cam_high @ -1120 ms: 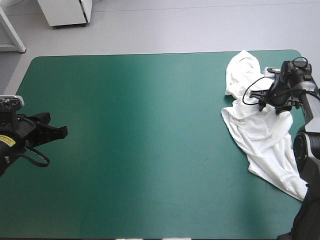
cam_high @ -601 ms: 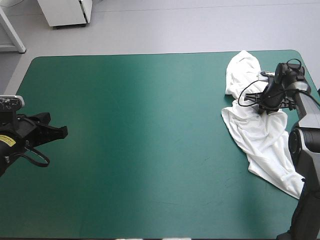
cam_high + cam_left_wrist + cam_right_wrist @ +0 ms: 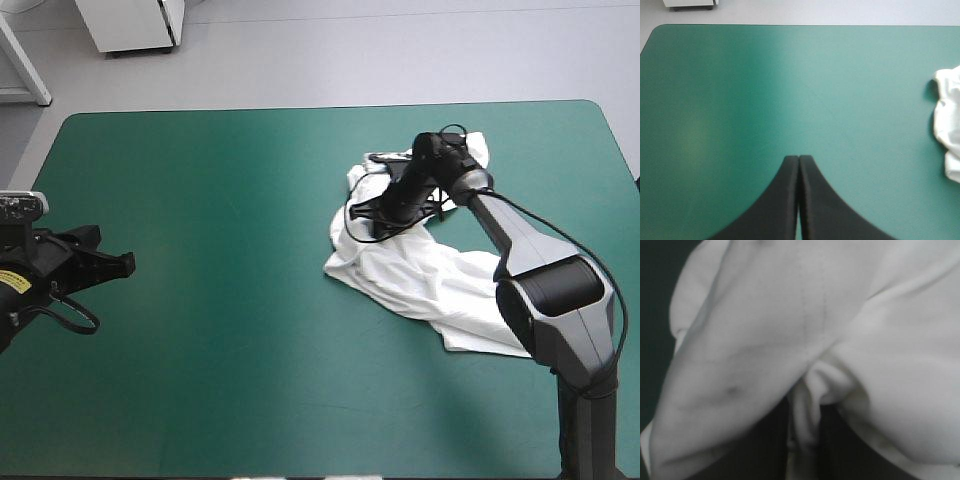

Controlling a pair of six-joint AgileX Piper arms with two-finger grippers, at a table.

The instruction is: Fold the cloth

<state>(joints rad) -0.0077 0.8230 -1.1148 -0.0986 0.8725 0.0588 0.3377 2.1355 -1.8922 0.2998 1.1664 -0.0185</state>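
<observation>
The surface point(image 3: 200, 330), under a teal-green cover, fills most of the high view and carries one item. Its left half and near edge are bare cover.

The T-shirt point(image 3: 430, 280) is white and crumpled. It lies on the right half of the surface as an elongated heap, running diagonally from a bunched end near the far edge to a flatter end closer to the near right corner. In the left wrist view its nearest folds point(image 3: 947, 125) show far ahead of the left jaws, toward the right edge.

The right arm point(image 3: 530, 270) reaches from the near right corner over the T-shirt to its bunched far end. The right jaws are all but closed there, gripping the T-shirt. In the right wrist view a pinched fold of the fabric point(image 3: 807, 405) stands between the black fingers point(image 3: 765, 450).

The left arm point(image 3: 50, 280) sits at the left edge, well apart from the T-shirt. The left jaws are closed and hold nothing. Their fingers point(image 3: 785, 205) meet in one pointed arch over bare cover.
</observation>
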